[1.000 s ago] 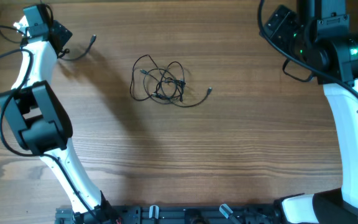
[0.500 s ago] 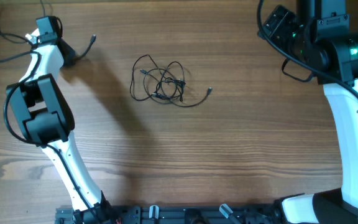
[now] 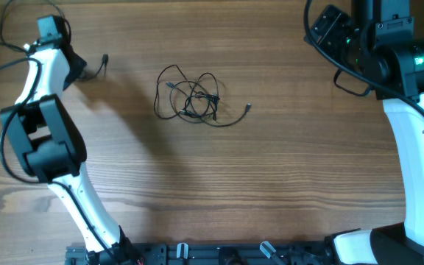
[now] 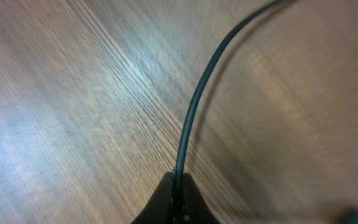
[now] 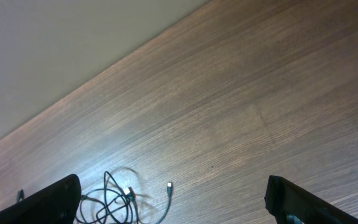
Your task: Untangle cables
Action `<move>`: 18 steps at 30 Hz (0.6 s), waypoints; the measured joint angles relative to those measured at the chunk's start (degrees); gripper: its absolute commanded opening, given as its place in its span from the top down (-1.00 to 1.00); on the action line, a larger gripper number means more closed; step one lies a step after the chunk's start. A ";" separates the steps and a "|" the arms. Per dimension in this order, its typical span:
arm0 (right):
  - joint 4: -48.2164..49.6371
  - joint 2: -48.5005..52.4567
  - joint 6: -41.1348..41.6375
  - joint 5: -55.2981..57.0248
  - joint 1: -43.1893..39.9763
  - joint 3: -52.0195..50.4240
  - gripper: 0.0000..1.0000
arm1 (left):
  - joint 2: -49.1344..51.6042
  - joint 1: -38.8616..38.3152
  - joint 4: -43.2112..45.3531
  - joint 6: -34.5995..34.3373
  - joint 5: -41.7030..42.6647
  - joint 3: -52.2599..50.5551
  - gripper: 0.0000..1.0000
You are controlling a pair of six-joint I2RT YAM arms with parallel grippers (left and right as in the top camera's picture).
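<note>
Your left gripper is clamped on one cable, pulled far left. Your right gripper is spread and holds nothing. The tangle sits knotted mid-table, so most of the work is left.

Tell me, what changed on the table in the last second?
The left end effector closed on a thin black loose cable, pulling its plug end slightly nearer the robot. The tangled bundle of thin black cables mid-table and the open right end effector stayed put.
</note>
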 measured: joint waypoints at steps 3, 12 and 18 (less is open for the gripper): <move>0.09 0.02 -0.48 0.00 0.00 0.00 -0.93 | -6.16 0.00 -0.46 -2.19 0.00 0.02 0.92; 0.61 0.02 -1.14 0.00 0.00 0.00 -0.92 | -9.90 0.00 9.68 -3.54 2.08 -0.17 0.92; 0.63 0.04 -1.11 0.00 0.00 0.00 -0.92 | -9.73 0.00 25.27 -3.78 6.80 -0.35 0.92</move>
